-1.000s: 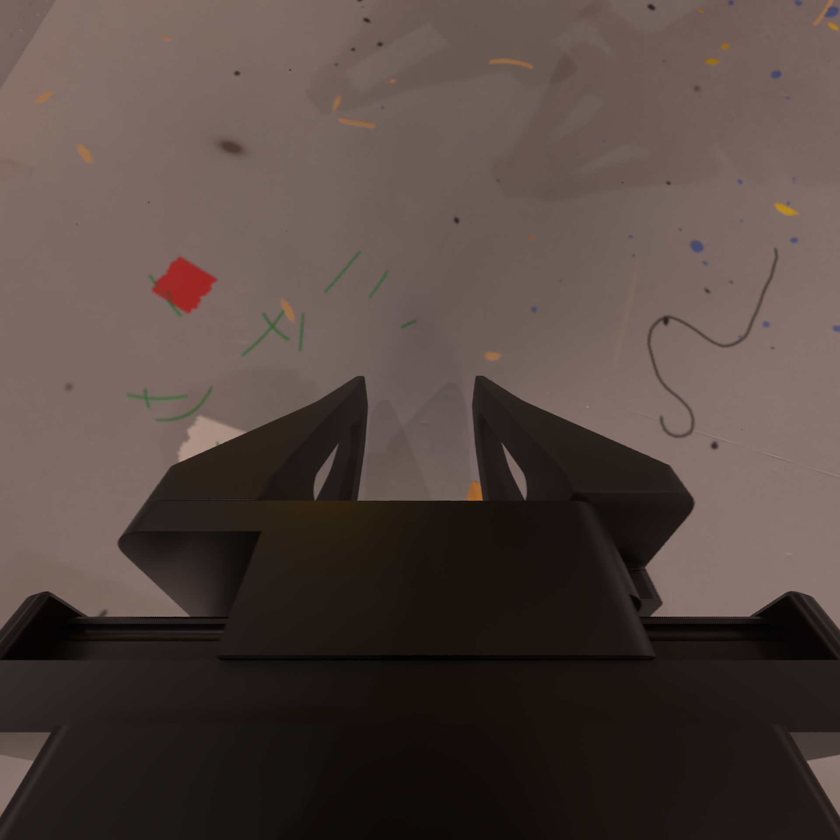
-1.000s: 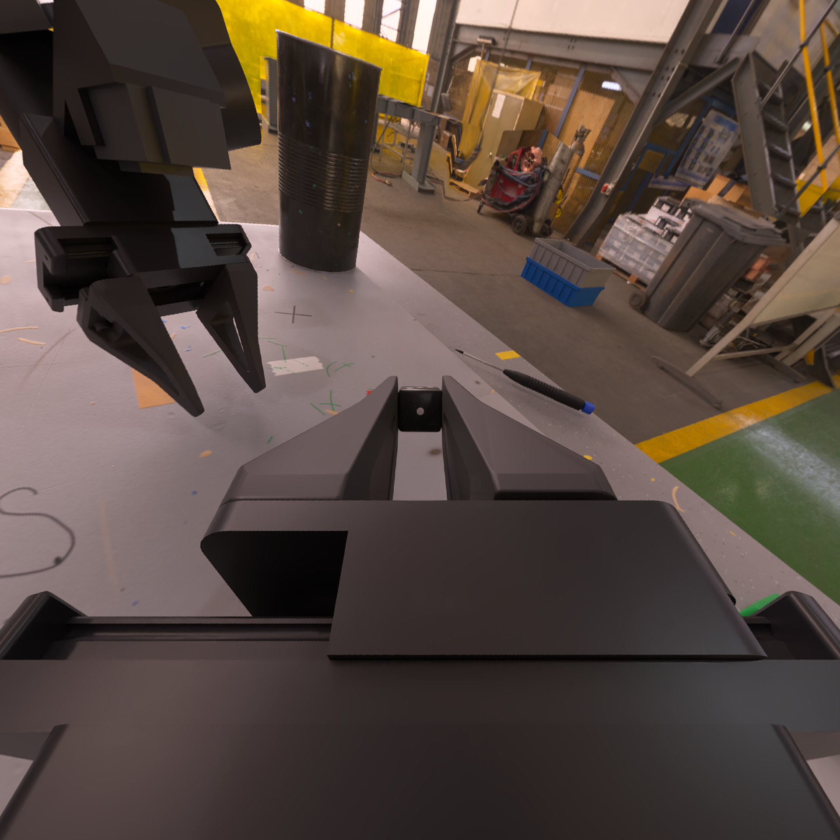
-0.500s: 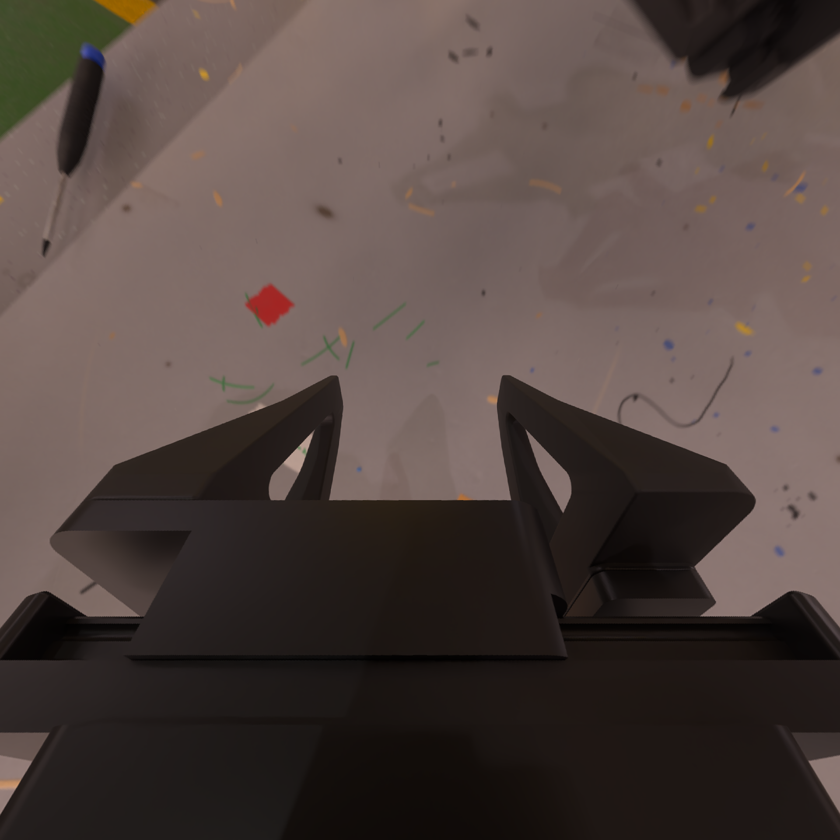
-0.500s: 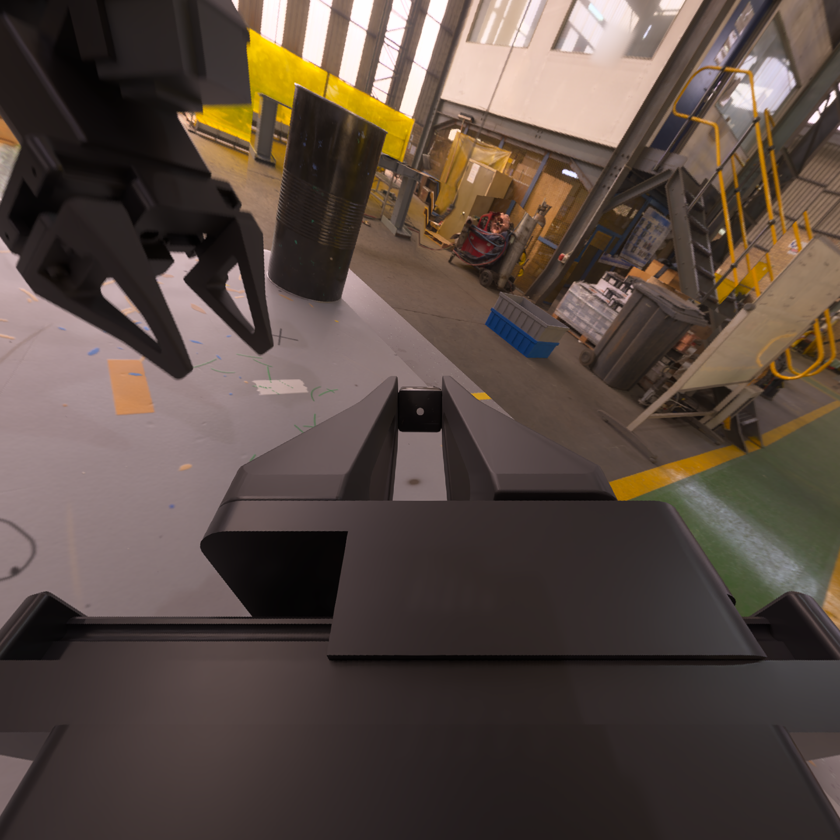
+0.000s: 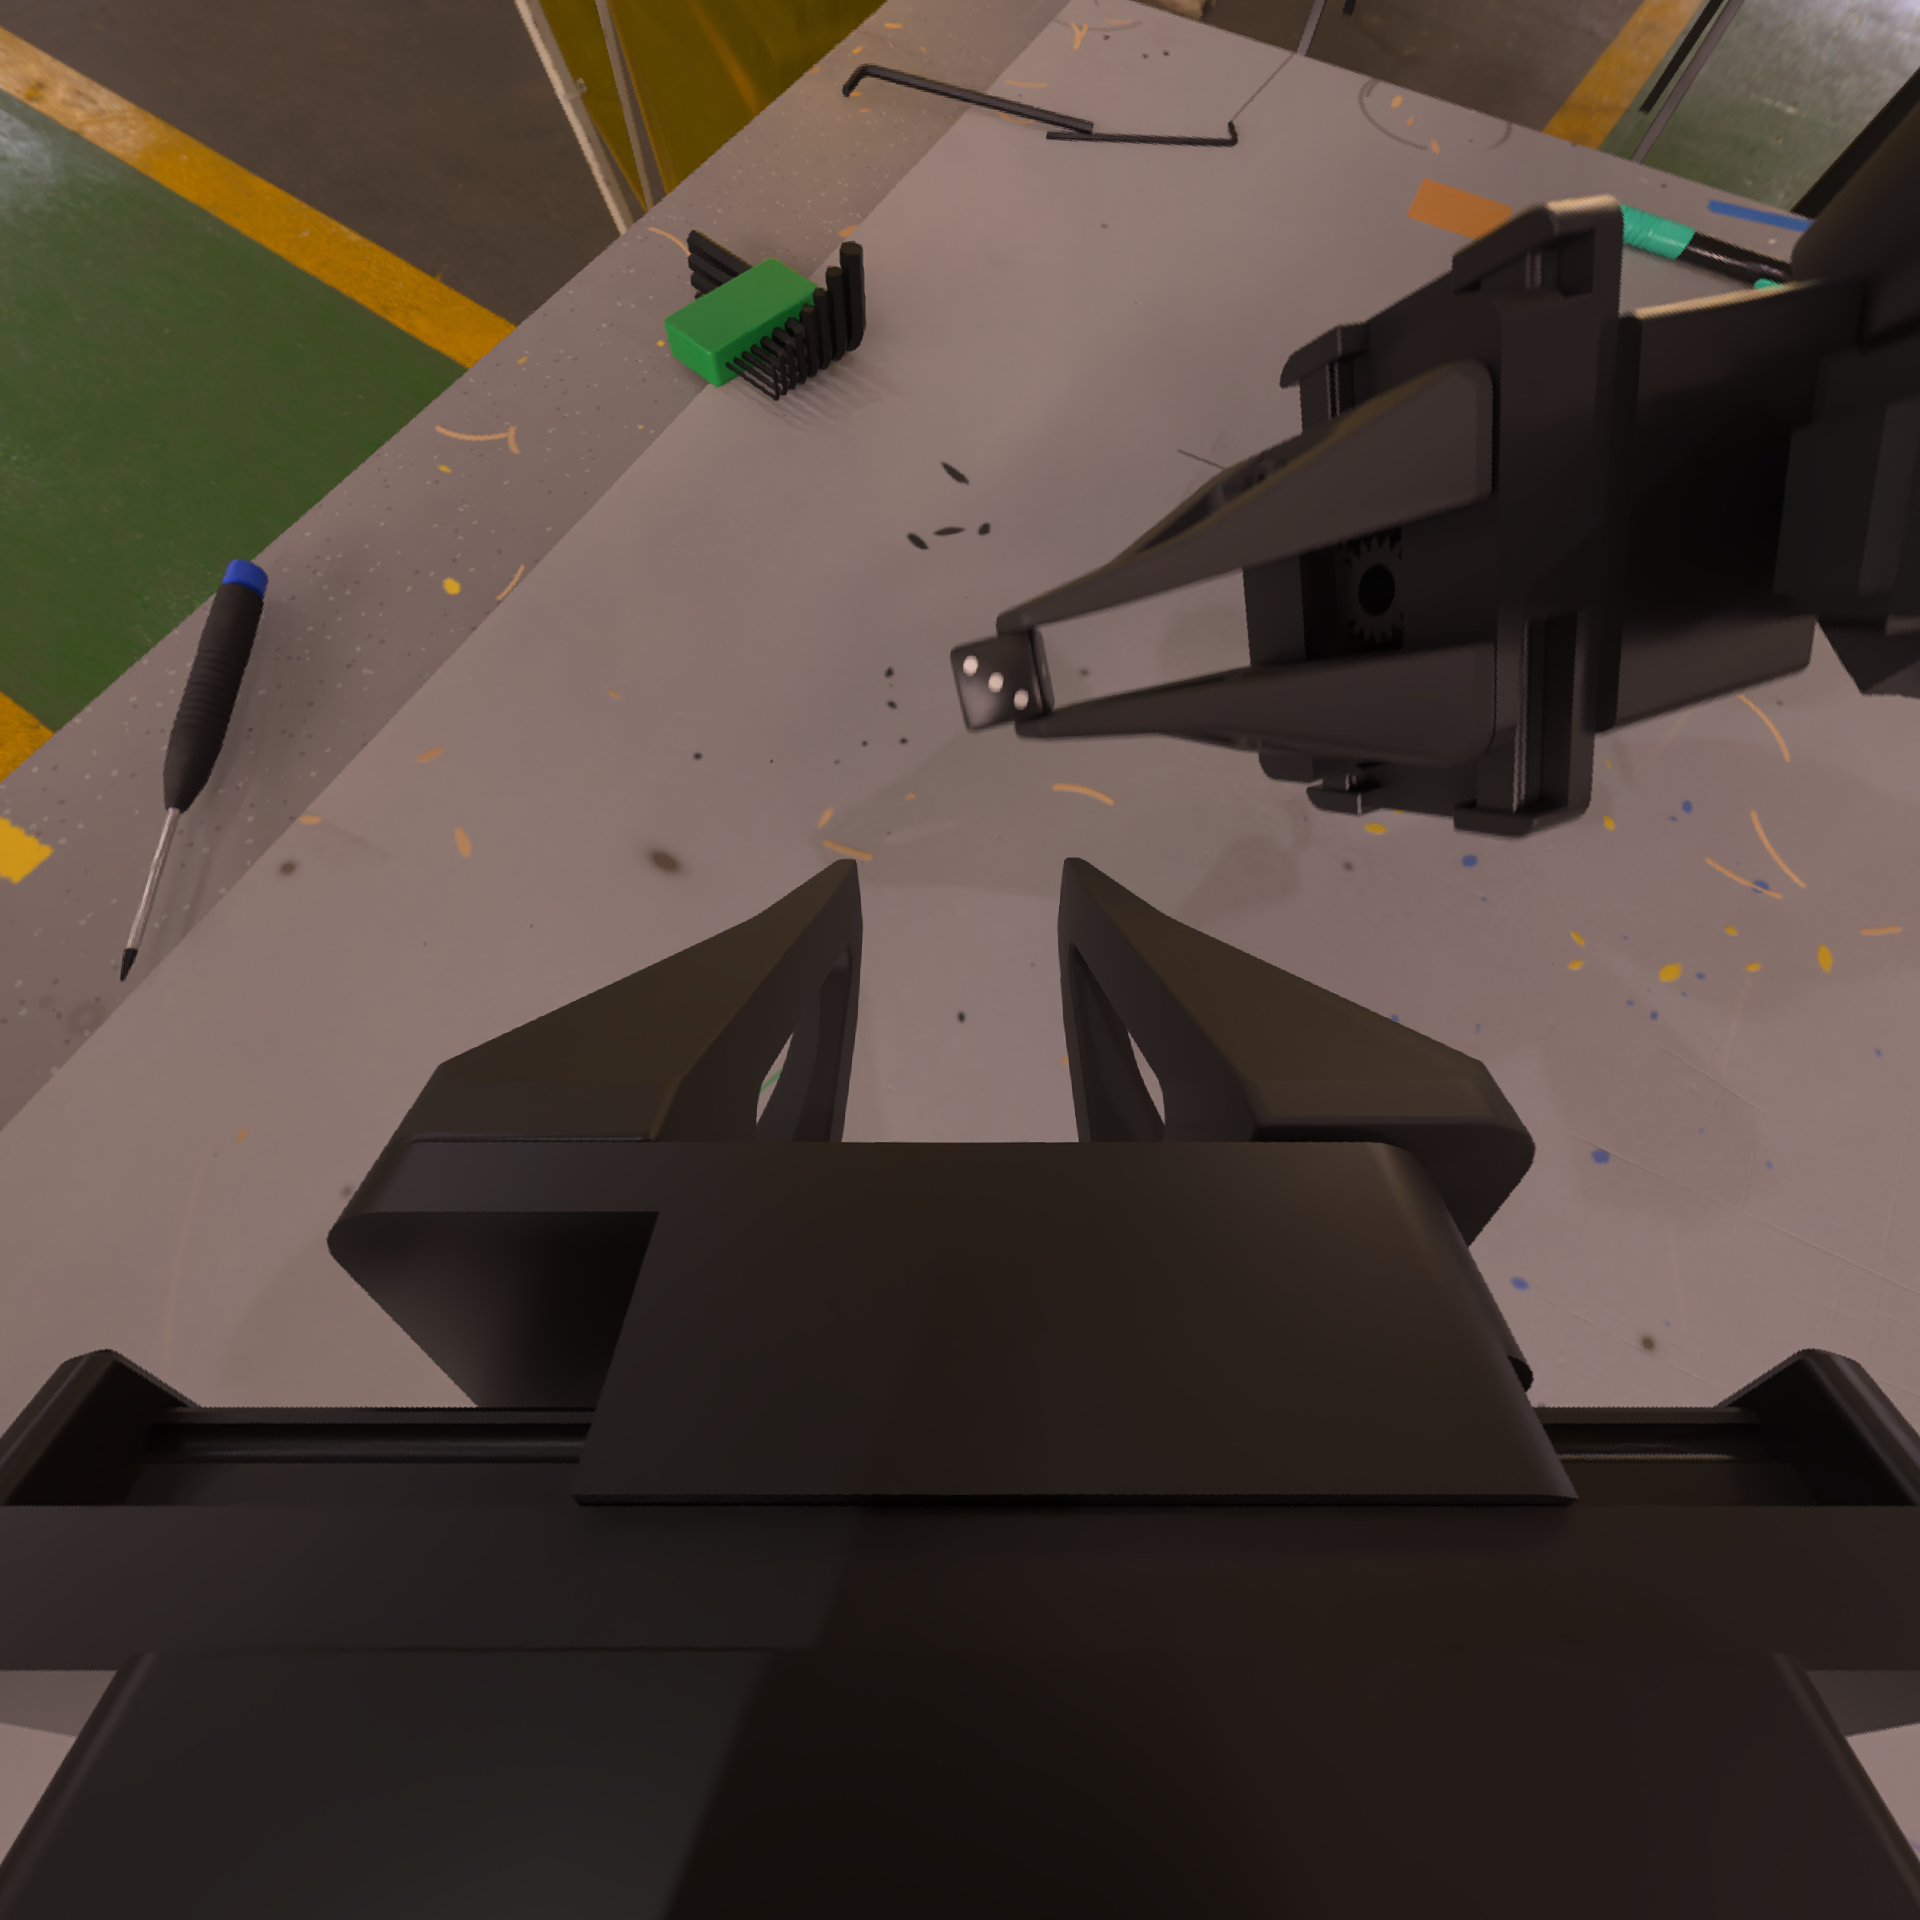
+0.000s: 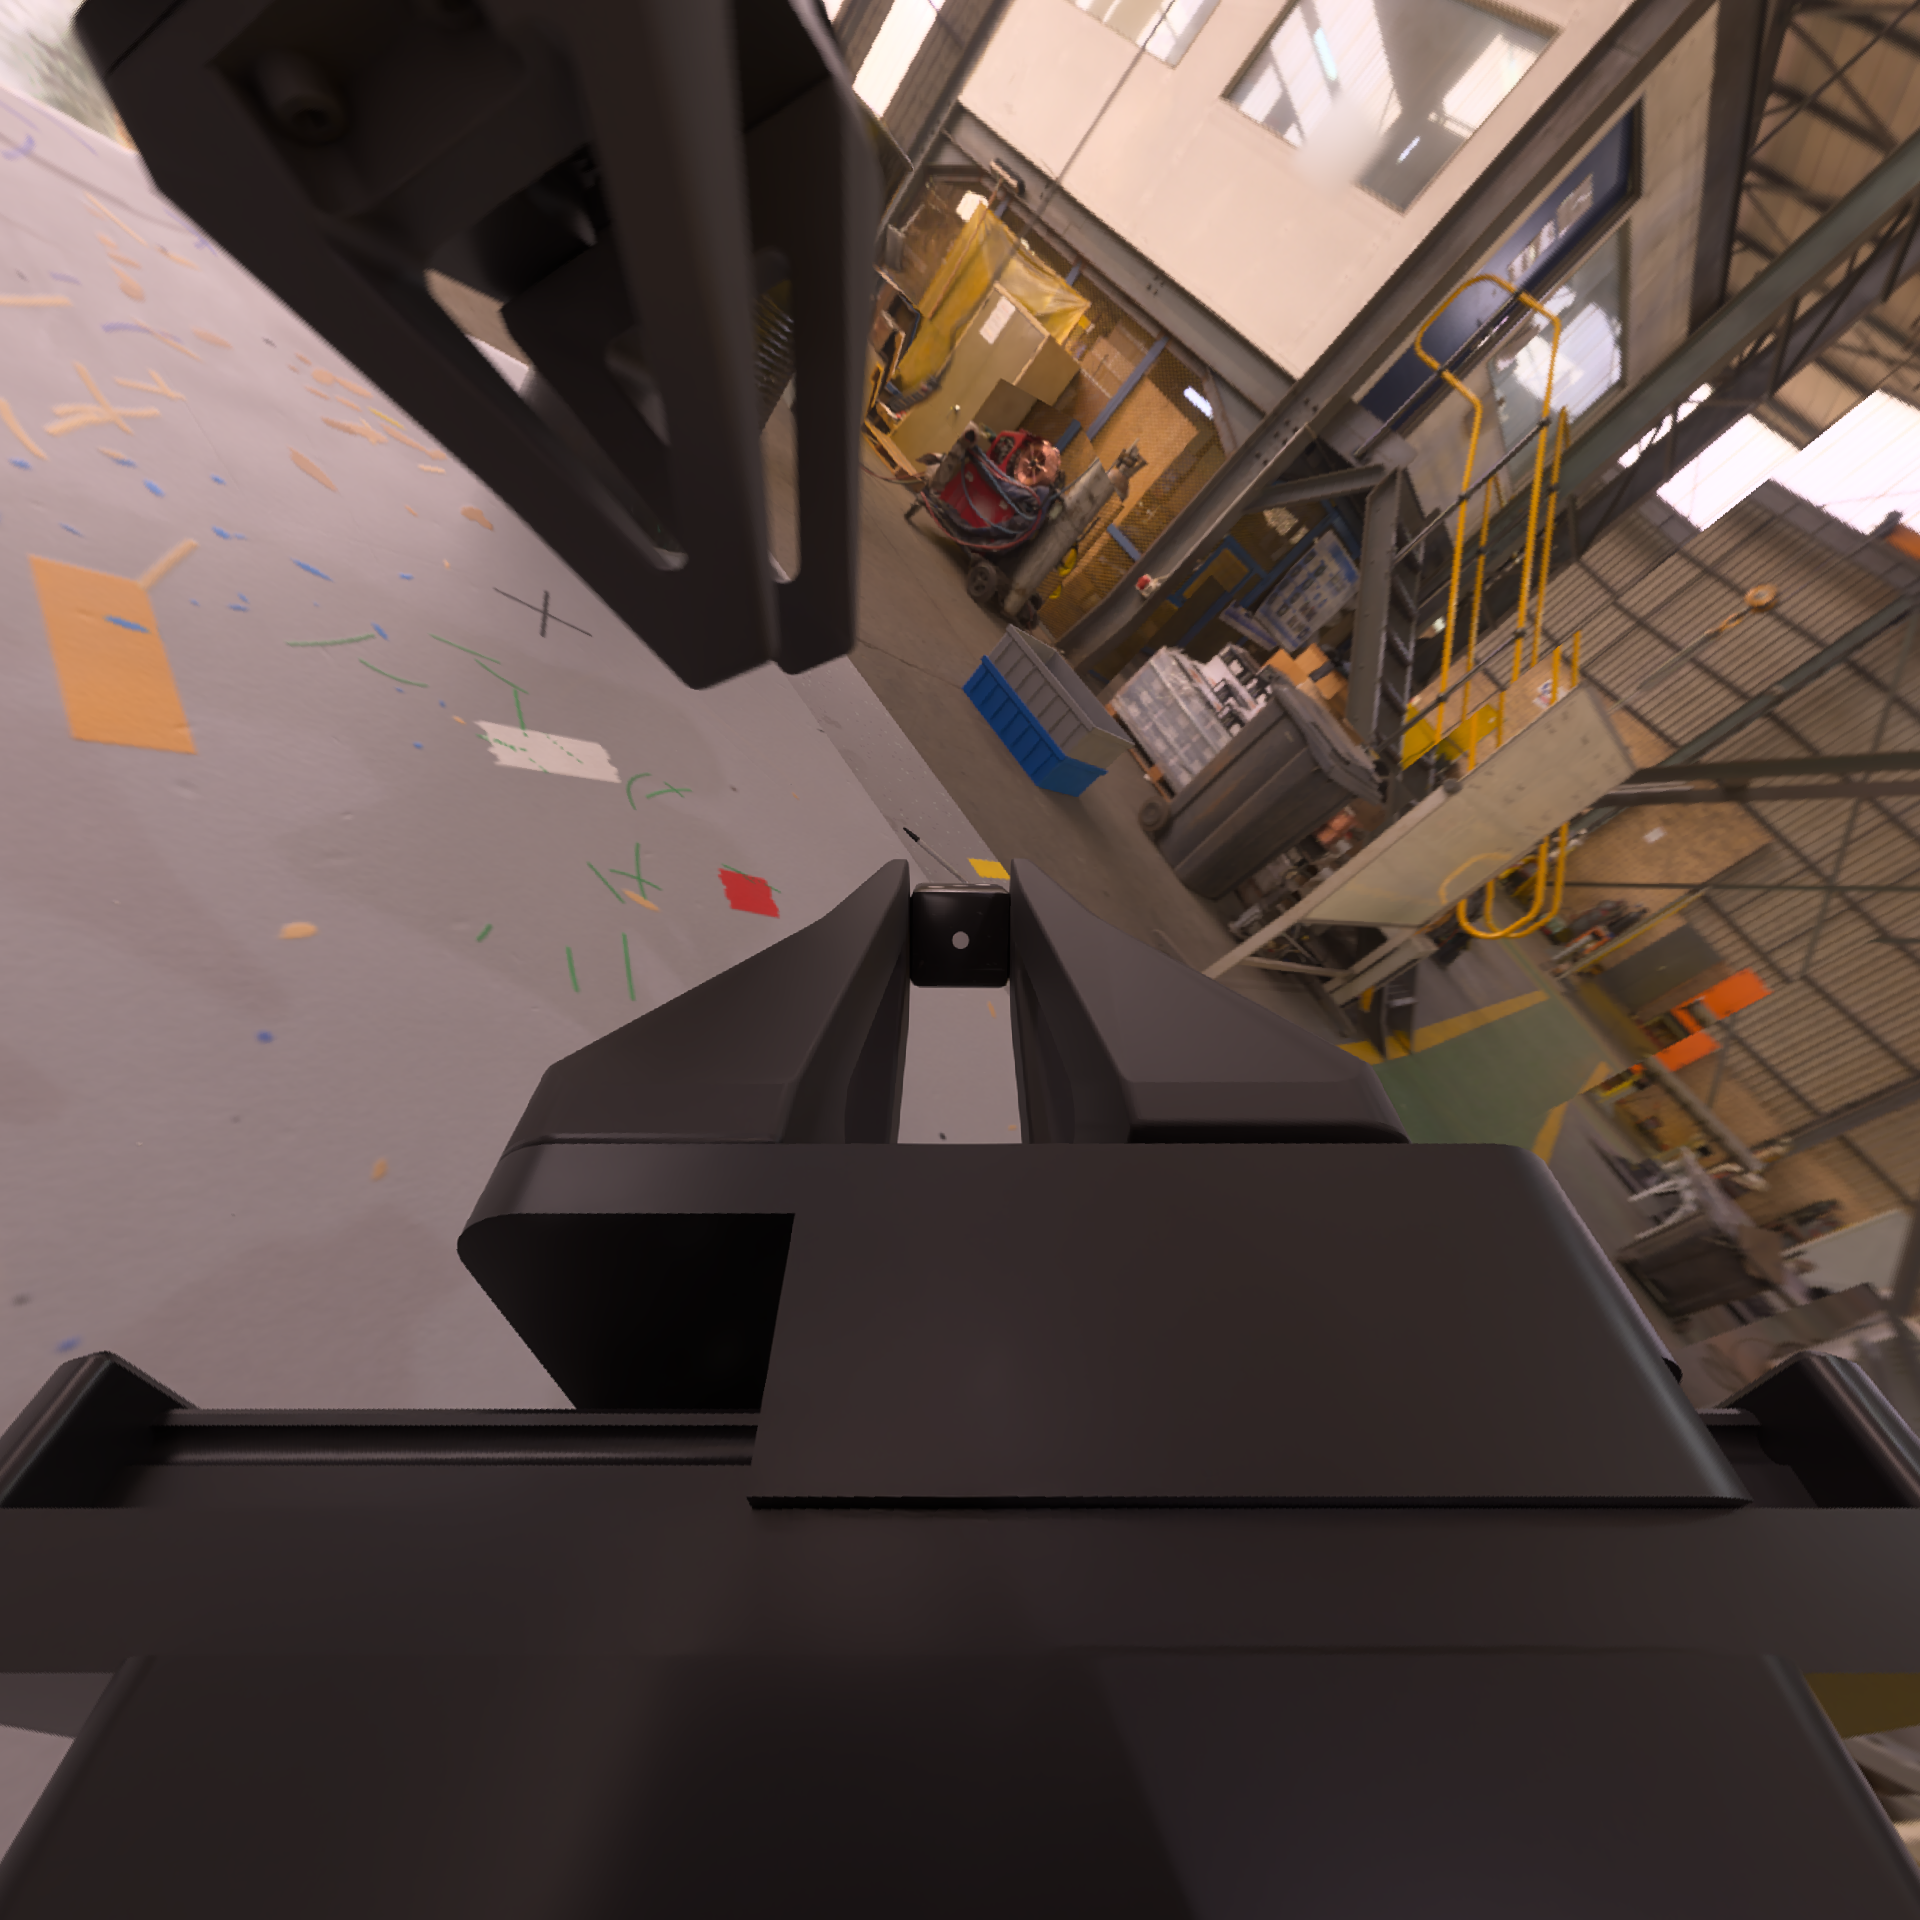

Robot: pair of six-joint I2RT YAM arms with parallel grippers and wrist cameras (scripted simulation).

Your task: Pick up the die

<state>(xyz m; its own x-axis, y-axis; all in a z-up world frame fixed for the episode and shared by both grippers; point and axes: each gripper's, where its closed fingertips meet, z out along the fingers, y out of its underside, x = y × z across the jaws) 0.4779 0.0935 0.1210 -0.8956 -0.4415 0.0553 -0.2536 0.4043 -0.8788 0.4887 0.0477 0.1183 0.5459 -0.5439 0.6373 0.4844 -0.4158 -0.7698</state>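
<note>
The die (image 6: pixel 958 938) is a small black cube with white pips, clamped between the fingertips of my right gripper (image 6: pixel 958 904) and held in the air above the grey table (image 6: pixel 312 1039). In the left wrist view the die (image 5: pixel 995 682) shows at the tips of the right gripper (image 5: pixel 1023 675), which reaches in from the right, well above the tabletop. My left gripper (image 5: pixel 958 883) is open and empty, above and in front of the die. The left gripper's body (image 6: pixel 540 291) hangs close above in the right wrist view.
On the table (image 5: pixel 727 675) lie a blue-capped screwdriver (image 5: pixel 197 727) near the left edge, a green holder of hex keys (image 5: pixel 769 322), and loose hex keys (image 5: pixel 1039 114) farther off. Tape patches, orange (image 6: pixel 109 665), white (image 6: pixel 551 750) and red (image 6: pixel 748 894), mark the tabletop.
My right gripper has lifted and tilted with the die held in it. My left gripper has risen and swung, so the right gripper and die now show in its view; its jaws narrowed slightly.
</note>
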